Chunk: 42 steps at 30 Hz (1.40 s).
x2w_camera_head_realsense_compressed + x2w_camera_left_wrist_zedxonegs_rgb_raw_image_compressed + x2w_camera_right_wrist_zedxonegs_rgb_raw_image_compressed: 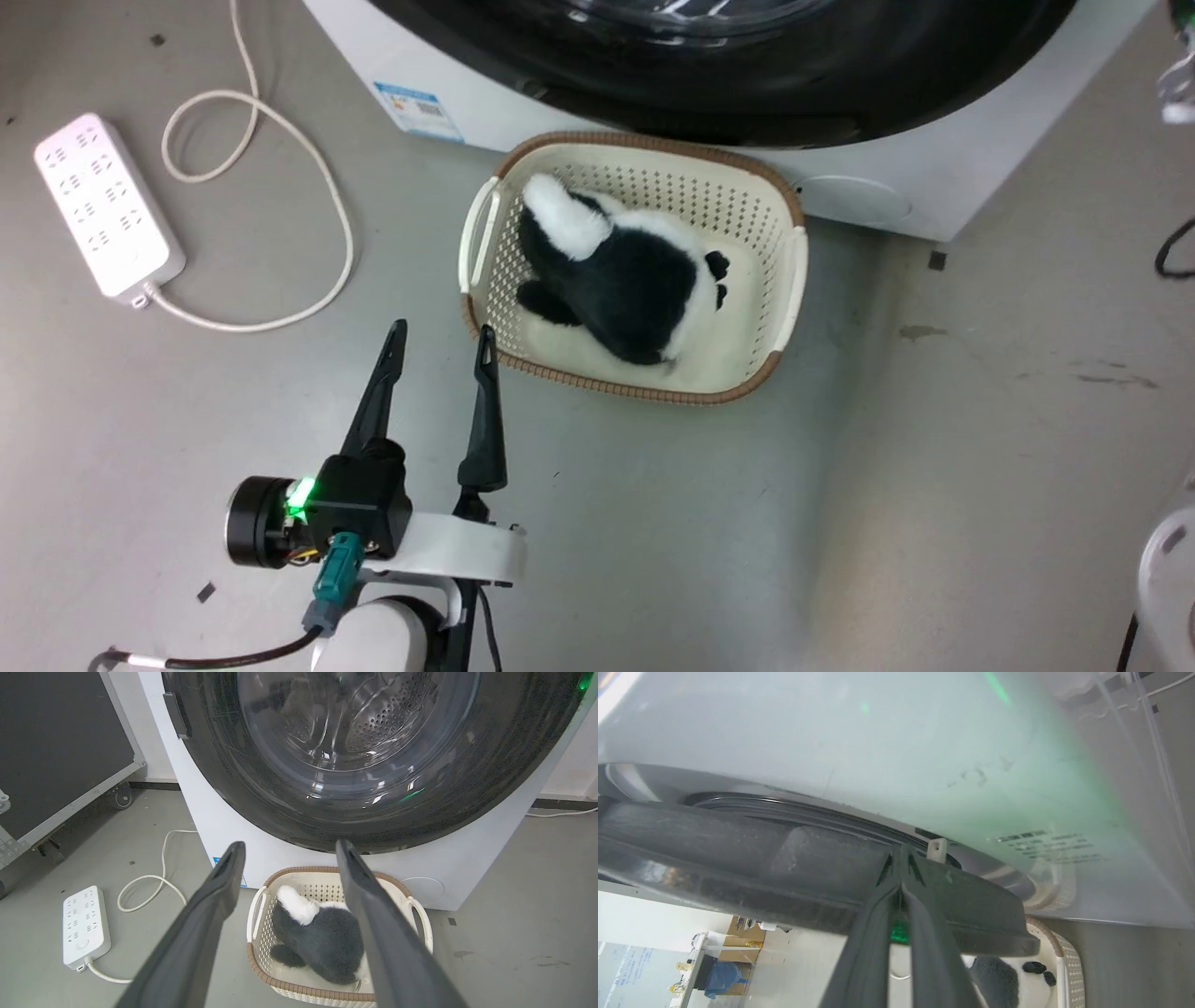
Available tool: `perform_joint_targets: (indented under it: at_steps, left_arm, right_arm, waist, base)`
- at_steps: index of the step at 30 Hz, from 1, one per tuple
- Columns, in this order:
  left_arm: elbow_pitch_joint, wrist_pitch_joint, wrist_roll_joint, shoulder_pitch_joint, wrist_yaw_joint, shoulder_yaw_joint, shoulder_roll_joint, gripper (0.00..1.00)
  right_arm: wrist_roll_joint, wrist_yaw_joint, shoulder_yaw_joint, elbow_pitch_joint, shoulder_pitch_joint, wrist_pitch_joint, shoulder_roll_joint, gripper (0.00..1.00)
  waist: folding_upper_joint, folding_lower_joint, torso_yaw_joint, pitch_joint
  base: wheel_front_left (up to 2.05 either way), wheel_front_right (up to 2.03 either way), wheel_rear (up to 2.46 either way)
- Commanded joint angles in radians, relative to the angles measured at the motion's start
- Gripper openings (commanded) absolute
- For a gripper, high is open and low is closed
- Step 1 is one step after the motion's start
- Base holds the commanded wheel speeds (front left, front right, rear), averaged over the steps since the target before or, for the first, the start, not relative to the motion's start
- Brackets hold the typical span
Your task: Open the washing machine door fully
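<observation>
The washing machine [485, 103] is a white box along the top of the head view. Its door [289, 793] has a wide glossy black rim and a clear bulging window. In the right wrist view the door [738, 858] is seen edge-on, with a narrow gap between its rim and the white front [878, 742]. My right gripper [901, 851] is shut, fingers pressed together, with the tips at the rim's edge beside a small metal latch [937, 849]. My left gripper [443, 341] stands open over the floor, left of the basket, holding nothing.
A cream basket [794, 271] holding a black and white plush toy [625, 280] sits on the floor right below the door. A white power strip [107, 205] and its looped cable [308, 168] lie at the left. A black wheeled case [56, 751] stands left of the machine.
</observation>
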<state>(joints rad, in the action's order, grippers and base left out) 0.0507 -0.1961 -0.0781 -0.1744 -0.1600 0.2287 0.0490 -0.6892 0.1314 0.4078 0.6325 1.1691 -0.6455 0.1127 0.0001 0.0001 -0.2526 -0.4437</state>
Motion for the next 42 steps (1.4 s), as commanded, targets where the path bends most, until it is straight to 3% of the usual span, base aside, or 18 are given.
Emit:
perform_joint_targets:
  at_steps: [1,10,27,36,42]
  left_arm:
    - [0.004,-0.011,-0.008,-0.023,-0.009,0.01,0.001,1.0]
    - [0.001,-0.03,-0.013,-0.037,-0.03,0.025,0.001,1.0]
    - [-0.029,-0.064,0.013,0.014,-0.013,-0.003,0.001,1.0]
    - [-0.066,-0.066,0.016,0.067,0.008,0.002,0.001,1.0]
    - [-0.072,-0.066,0.019,0.103,0.019,0.011,0.001,1.0]
  right_arm:
    - [-0.015,0.0,0.019,0.024,0.049,-0.019,0.009,0.0]
    - [-0.039,-0.001,0.096,0.074,0.097,-0.138,0.004,0.0]
    - [-0.213,-0.001,0.157,-0.021,-0.133,-0.381,-0.061,0.0]
    - [-0.446,-0.001,-0.071,-0.057,-0.372,-0.382,-0.062,0.0]
    - [-0.592,-0.001,-0.276,-0.131,-0.519,-0.347,-0.062,0.0]
  waist:
    - [-0.0001,-0.0001,-0.01,-0.012]
    - [-0.0001,-0.0001,-0.028,-0.016]
    - [-0.0001,-0.0001,-0.006,0.138]
    - [-0.0001,-0.0001,-0.001,0.232]
    - [-0.0001,-0.0001,-0.005,0.266]
  base:
    - [0.0,0.0,0.0]
    - [0.0,0.0,0.0]
    - [0.0,0.0,0.0]
    - [0.0,0.0,0.0]
    - [0.0,0.0,0.0]
